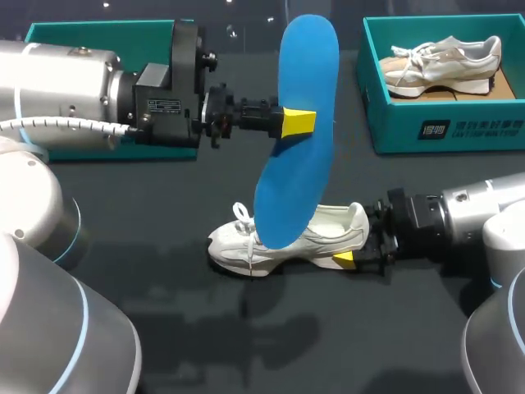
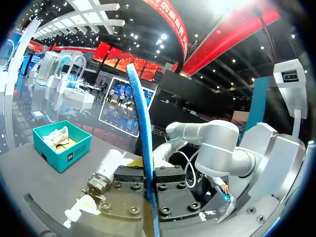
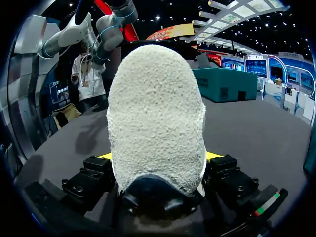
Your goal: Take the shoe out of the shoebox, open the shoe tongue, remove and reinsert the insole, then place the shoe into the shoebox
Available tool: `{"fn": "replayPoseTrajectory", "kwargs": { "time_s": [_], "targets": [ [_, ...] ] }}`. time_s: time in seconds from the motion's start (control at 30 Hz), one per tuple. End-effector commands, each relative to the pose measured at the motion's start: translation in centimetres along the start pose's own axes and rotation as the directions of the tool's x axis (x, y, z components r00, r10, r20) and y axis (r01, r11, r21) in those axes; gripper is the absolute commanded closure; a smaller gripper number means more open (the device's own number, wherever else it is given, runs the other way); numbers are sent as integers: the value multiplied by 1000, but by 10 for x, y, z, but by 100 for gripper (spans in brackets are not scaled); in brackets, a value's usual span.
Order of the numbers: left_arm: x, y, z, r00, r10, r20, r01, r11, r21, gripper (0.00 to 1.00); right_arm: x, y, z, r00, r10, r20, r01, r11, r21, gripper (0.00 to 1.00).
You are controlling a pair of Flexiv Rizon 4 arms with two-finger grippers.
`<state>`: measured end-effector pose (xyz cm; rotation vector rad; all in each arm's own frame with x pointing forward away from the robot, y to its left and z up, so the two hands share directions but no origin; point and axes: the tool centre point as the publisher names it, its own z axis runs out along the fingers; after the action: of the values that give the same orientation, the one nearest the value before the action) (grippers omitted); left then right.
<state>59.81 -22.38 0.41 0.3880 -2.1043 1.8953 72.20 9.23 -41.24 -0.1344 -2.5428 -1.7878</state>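
Shoe [image 1: 328, 231] sits on the counter [image 1: 164, 328], heel clamped in the right claw [image 1: 351, 250]. Left claw [image 1: 299, 121] is pinching the blue insole [image 1: 308, 66], held roughly upright over it.

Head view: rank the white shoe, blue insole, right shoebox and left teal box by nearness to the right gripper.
1. white shoe, heel in the right gripper
2. blue insole, above the shoe
3. right shoebox, back right
4. left teal box, back left
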Motion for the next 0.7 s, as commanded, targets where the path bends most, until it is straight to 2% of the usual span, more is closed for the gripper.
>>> {"fn": "replayPoseTrajectory", "kwargs": {
  "time_s": [0.03, 0.3, 0.33, 0.37, 0.4, 0.6, 0.7],
  "targets": [
    [1, 4, -2, 1000, 1, 0, -1, 1000, 6, 100, 1, 1, 1, 1000, 1, 1, -1, 1000, 4, 100],
    [1, 4, -2, 1000, 1, 0, -1, 1000, 6, 100, 0, 0, -1, 1000, -2, 1, 2, 1000, 15, 100],
    [1, 4, -2, 1000, 1, 0, -1, 1000, 6, 100, -1, 0, -2, 1000, 3, 0, -3, 1000, 29, 79],
    [1, 4, -2, 1000, 1, 0, -1, 1000, 6, 100, -2, -1, -4, 1000, 7, 3, -7, 999, 41, 51],
    [1, 4, -2, 1000, 1, 0, -1, 1000, 6, 100, -2, -2, -5, 1000, 7, 4, -8, 999, 49, 0],
    [1, 4, -2, 1000, 1, 0, -1, 1000, 6, 100, 2, -2, -23, 999, 26, 26, -29, 992, 124, 0],
    [1, 4, -2, 1000, 1, 0, -1, 1000, 6, 100, 3, -7, -35, 998, 58, 24, -61, 975, 215, 0]
  ]
}}
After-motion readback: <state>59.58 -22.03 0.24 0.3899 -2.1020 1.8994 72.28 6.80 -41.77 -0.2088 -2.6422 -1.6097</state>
